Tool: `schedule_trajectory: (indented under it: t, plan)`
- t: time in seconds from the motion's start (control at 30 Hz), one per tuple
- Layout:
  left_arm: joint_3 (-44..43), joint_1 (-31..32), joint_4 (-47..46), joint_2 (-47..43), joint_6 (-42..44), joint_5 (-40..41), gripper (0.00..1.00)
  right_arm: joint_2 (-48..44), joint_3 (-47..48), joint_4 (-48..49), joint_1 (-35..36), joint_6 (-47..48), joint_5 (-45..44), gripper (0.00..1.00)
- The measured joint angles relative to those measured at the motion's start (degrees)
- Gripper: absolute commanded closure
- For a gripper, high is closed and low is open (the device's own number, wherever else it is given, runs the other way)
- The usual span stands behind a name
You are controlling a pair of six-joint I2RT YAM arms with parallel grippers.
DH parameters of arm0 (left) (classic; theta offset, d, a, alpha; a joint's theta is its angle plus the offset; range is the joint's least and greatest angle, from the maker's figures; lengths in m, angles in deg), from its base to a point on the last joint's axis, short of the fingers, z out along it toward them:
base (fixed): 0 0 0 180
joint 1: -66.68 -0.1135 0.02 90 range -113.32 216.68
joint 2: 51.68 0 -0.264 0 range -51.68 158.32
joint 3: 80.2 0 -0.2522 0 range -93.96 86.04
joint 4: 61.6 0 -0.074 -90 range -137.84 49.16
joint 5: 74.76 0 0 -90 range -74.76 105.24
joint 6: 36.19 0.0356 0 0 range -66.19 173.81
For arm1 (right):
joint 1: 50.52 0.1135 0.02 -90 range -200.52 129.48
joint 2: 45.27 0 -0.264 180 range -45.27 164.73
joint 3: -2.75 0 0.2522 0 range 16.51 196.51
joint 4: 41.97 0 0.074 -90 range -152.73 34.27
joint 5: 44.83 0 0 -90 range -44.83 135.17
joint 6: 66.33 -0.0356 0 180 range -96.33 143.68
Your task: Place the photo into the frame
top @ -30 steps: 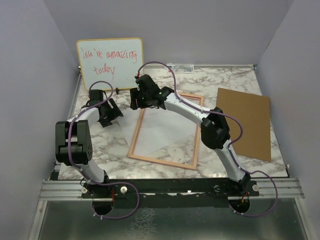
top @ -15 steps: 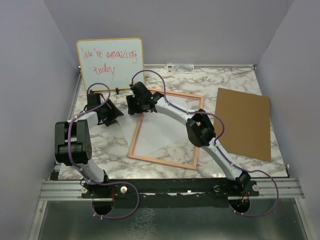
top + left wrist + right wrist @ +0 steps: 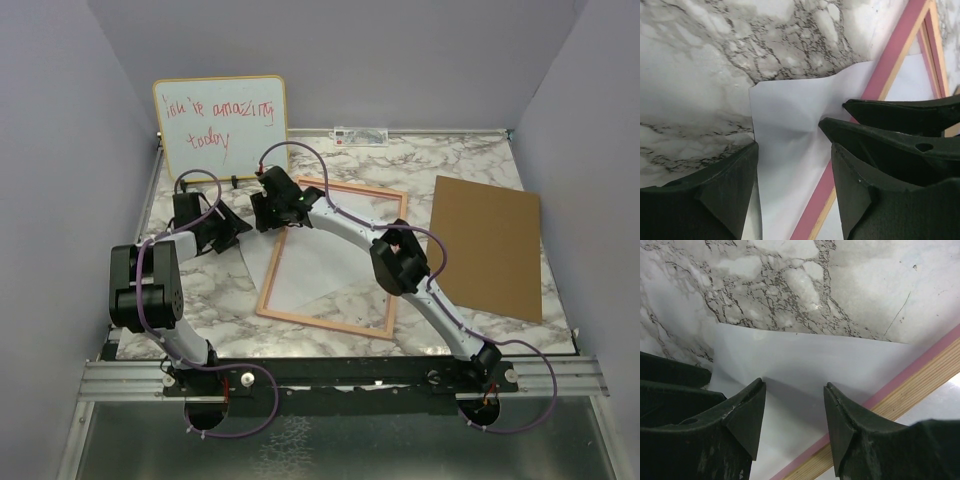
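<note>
**A:** where's the photo [image 3: 785,115] rn?

**B:** white side up, towards the back left of the desk [image 3: 400,165]. It's thin flat paper w/ a soft crease near one corner. That corner pokes out onto the marble-pattern top and the rest sits inside the frame [image 3: 895,50]. The frame's long rail on the left-arm side shows unbroken across the sheet, so the paper looks tucked under it there.

**A:** and the frame itself?

**B:** big rectangle w/ a thin rail, pinkish face and pale raw wood on the inner side. Lying flat mid-desk.

**A:** grippers?

**B:** both have black wedge-shaped fingers and sit low over that same corner, close together.
- left gripper [image 3: 788,135]: jaws apart, straddling the paper's corner, nothing pinched.
- right gripper [image 3: 794,385]: jaws apart too, tips over the sheet just outside the rail, nothing grasped afaict.

**A:** other stuff?

**B:** plain matte brown backing board [image 3: 487,245], flat by the right edge, apart from the frame. There's also a yellow-rimmed whiteboard [image 3: 220,120] w/ red handwriting standing at the back left corner.
</note>
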Motion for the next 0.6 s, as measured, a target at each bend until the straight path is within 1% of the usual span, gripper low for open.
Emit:
schedule_trajectory:
  t: [0.13,0.3,0.4,0.5,0.53,0.6]
  plan:
    - [2.27,-0.22,-5.6,1.46,-2.08,-4.94,0.36,0.0,0.0,-0.09,0.07,-0.07,0.63,0.46]
    - [6.54,-0.37,-15.74,1.88,-7.04,-10.12,0.33,0.0,-0.24,-0.07,-0.09,-0.26,1.55,0.46]
    - [8.74,-0.28,-17.62,0.63,-9.6,-11.67,0.29,0.0,-0.24,-0.09,-0.17,-0.28,1.86,0.46]
    - [10.56,-0.26,-17.92,-1.22,-11.85,-11.67,0.29,0.0,-0.17,-0.24,-0.2,-0.17,2.03,0.46]
    - [11.37,-0.28,-18.01,-1.99,-12.98,-11.56,0.31,0.0,-0.15,-0.28,-0.2,0.04,2.1,0.46]
    - [13.27,-0.42,-18.99,-3.21,-14.67,-11.78,0.42,0.0,-0.15,-0.28,-0.2,0.13,2.1,0.46]
